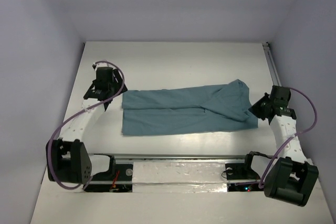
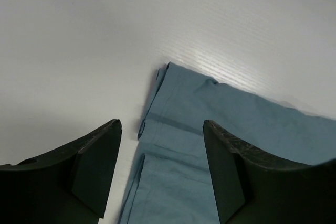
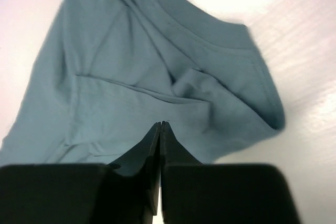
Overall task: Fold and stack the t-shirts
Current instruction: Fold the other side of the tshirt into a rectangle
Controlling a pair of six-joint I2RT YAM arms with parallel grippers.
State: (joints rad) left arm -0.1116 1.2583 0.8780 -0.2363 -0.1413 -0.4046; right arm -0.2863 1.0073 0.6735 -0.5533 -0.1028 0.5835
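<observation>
White walls enclose a white worktop (image 1: 173, 61). A teal t-shirt (image 1: 178, 111) lies across its middle, folded lengthwise into a long band, its collar end bunched and creased at the right. The left end effector (image 2: 161, 124) hovers over the shirt's left end, jaws wide apart and holding nothing. The right end effector (image 3: 160, 124) sits over the rumpled right end, fingertips together; no cloth is pinched.

Left arm (image 1: 73, 124): extended forward from its base, wrist angled down.
Left tool (image 2: 161, 124): jaws spread wide, nothing between them.
Right arm (image 1: 287, 129): raised forward, wrist turned inward.
Right tool (image 3: 160, 125): fingertips pressed together, tip to tip.
</observation>
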